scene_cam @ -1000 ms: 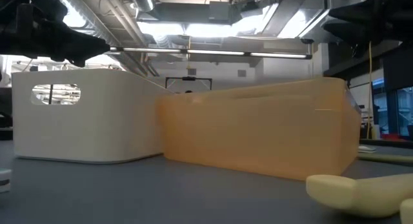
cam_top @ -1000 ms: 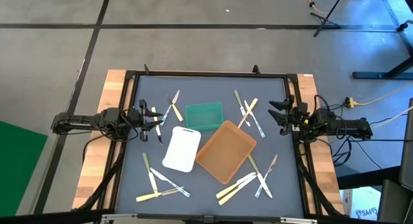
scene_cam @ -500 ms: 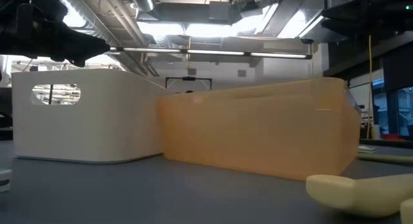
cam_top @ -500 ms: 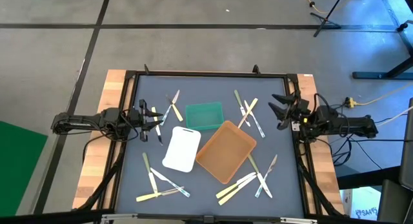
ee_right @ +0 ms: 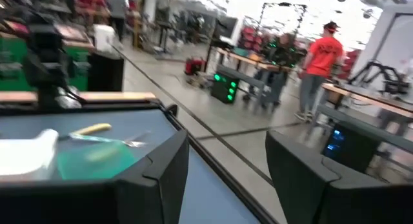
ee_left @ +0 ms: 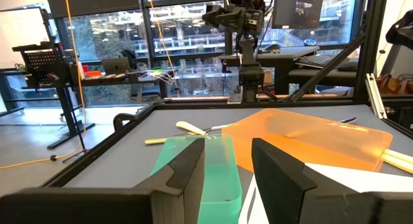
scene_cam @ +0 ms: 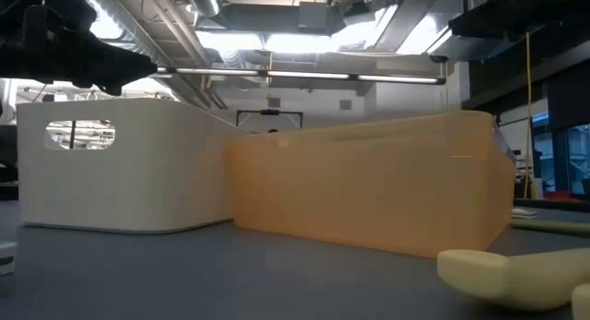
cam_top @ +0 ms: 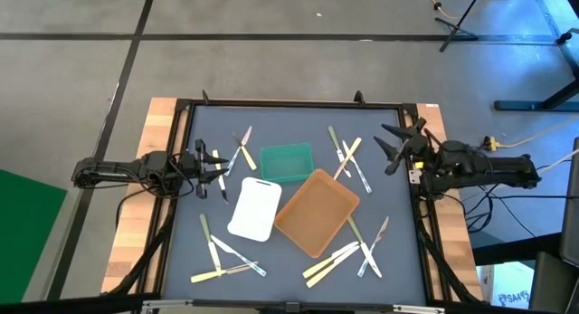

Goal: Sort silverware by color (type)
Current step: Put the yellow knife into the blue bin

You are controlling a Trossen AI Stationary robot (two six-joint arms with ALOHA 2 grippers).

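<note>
A dark grey tabletop [cam_top: 298, 251] carries three trays at its centre: an orange tray [cam_top: 317, 212] (the largest, set at a slant), a white tray [cam_top: 254, 208] touching its left side, and a smaller green tray [cam_top: 286, 161] just behind both. The silverware [cam_top: 226, 257] lies scattered in loose clusters around them: near the front left corner, the front right corner [cam_top: 357, 252], behind the orange tray toward the right edge [cam_top: 347, 160], and beside the green tray toward the left edge [cam_top: 242, 150]. The left hand [cam_top: 215, 169] hovers at the left edge, its fingers partly apart and holding nothing. The right hand [cam_top: 395, 147] hangs at the right edge, half open and empty. A person in a red shirt [ee_right: 317, 62] stands in the room beyond.
</note>
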